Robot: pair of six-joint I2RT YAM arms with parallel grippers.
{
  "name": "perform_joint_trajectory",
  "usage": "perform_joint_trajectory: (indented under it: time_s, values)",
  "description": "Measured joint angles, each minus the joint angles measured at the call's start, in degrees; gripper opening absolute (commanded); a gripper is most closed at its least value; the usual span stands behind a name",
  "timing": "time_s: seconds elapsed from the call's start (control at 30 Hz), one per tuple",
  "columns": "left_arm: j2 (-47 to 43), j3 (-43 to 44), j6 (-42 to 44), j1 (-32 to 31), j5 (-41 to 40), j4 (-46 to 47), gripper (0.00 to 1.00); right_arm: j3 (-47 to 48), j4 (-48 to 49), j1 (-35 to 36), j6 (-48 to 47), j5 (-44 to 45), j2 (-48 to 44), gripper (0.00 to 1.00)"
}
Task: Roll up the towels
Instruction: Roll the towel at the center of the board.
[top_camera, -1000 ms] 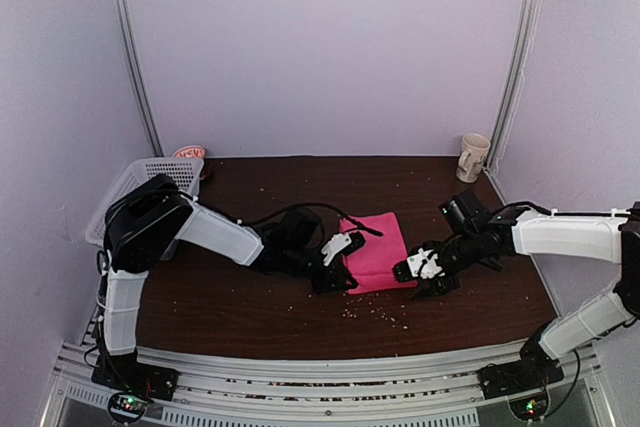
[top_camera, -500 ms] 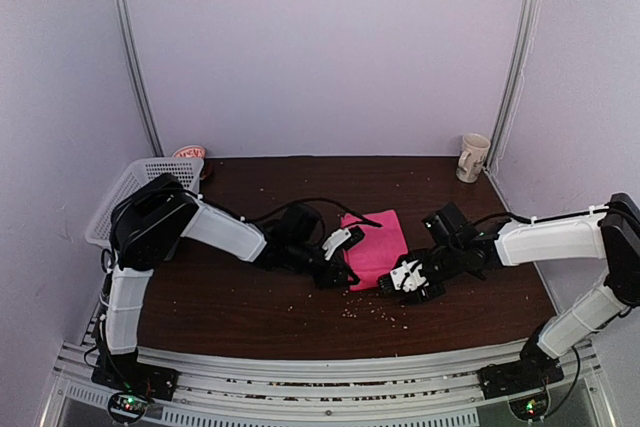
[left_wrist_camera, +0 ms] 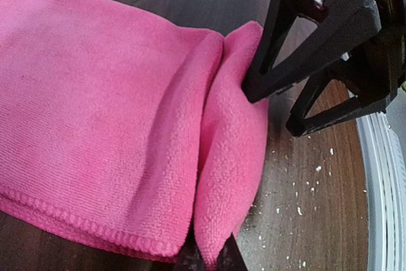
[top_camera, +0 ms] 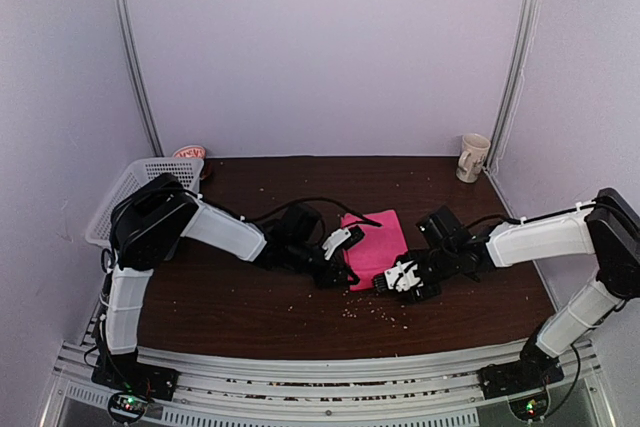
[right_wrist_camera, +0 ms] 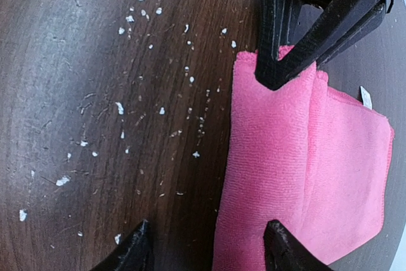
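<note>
Left gripper [left_wrist_camera: 206,259] is clamped tight on the folded edge of the plain bright pink cloth towel [top_camera: 378,243], which sits pretty much dead centre in the top view on the dark wooden table [top_camera: 240,307]. Right gripper [right_wrist_camera: 209,249] has its fingers spread, straddling that fold's other end.

Top cam high at rear, looking down; wrist cams v. close, facing each other (both share pink towel [left_wrist_camera: 95,93]).

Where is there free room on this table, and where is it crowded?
Free: the far strip of the table between basket and mug; also the near-left corner. Crowded: the middle, where left fingers and right fingers meet at the pink towel.
</note>
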Motion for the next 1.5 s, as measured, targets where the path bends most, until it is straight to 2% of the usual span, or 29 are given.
perform_joint_trajectory:
  time_s: [0.1, 0.87, 1.1, 1.5]
  values:
    - [0.0, 0.02, -0.04, 0.04, 0.0, 0.0, 0.0, 0.02, 0.39, 0.04, 0.52, 0.46, 0.52, 0.59]
    - [-1.22, -0.68, -0.11, 0.96, -1.68, -0.7, 0.46, 2.38, 3.78, 0.24, 4.59, 5.29, 3.82, 0.54]
    - [-5.14, -4.04, 1.05, 1.4, -4.07, -0.9, 0.52, 3.52, 3.82, 0.24, 5.81, 6.56, 4.96, 0.49]
    - [-11.89, -10.19, 3.23, 1.53, -5.33, 0.02, 0.56, 8.57, 2.97, -0.13, 9.05, 8.68, 9.11, 0.28]
